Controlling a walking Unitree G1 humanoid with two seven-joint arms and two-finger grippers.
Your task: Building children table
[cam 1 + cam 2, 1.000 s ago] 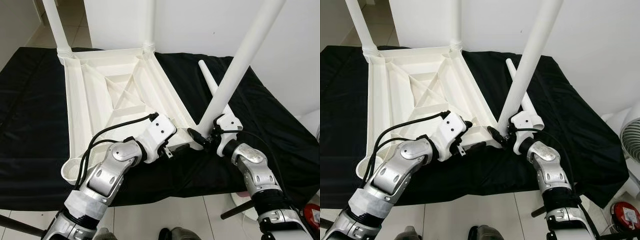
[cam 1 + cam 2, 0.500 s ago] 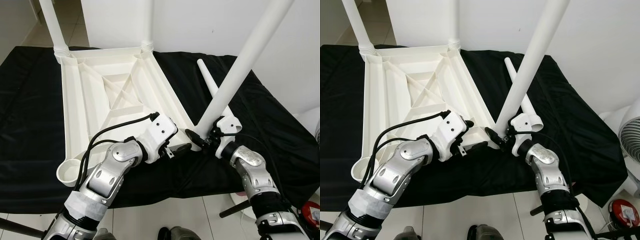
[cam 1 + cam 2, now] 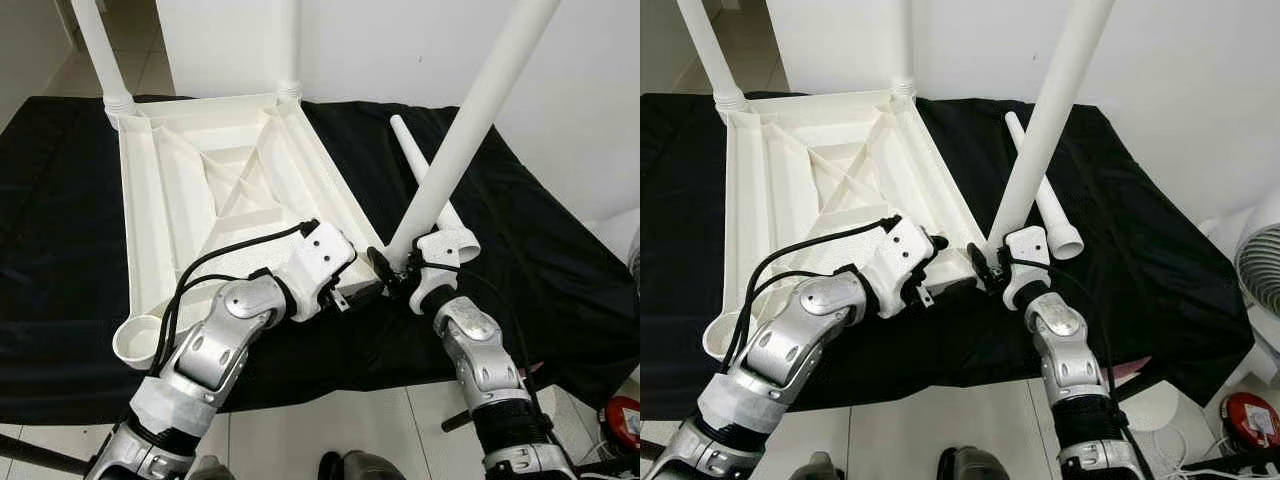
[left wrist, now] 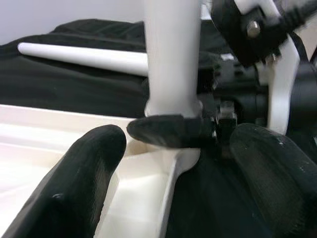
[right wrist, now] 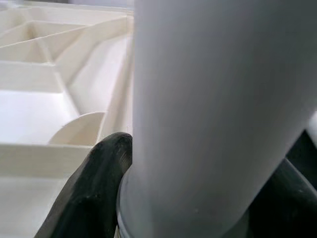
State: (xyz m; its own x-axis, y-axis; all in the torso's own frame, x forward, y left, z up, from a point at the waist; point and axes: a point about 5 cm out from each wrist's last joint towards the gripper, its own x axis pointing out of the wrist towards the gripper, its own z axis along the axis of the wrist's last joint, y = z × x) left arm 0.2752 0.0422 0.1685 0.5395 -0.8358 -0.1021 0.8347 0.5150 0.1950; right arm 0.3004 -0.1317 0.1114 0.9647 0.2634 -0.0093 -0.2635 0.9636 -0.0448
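The right tool point(image 3: 397, 272) clamps the light, stiff, smooth leg point(image 3: 455, 150) low at its base; the left tool point(image 3: 362, 293), spread wide, straddles the frame point(image 3: 150, 200) corner.

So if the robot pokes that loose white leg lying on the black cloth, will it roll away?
Probably a little. The loose leg is a smooth round tube, so a sideways poke would likely roll it. It tapers, so it may curve rather than roll straight. The black cloth looks soft and wrinkled, which should slow it. It seems stiff, light plastic.
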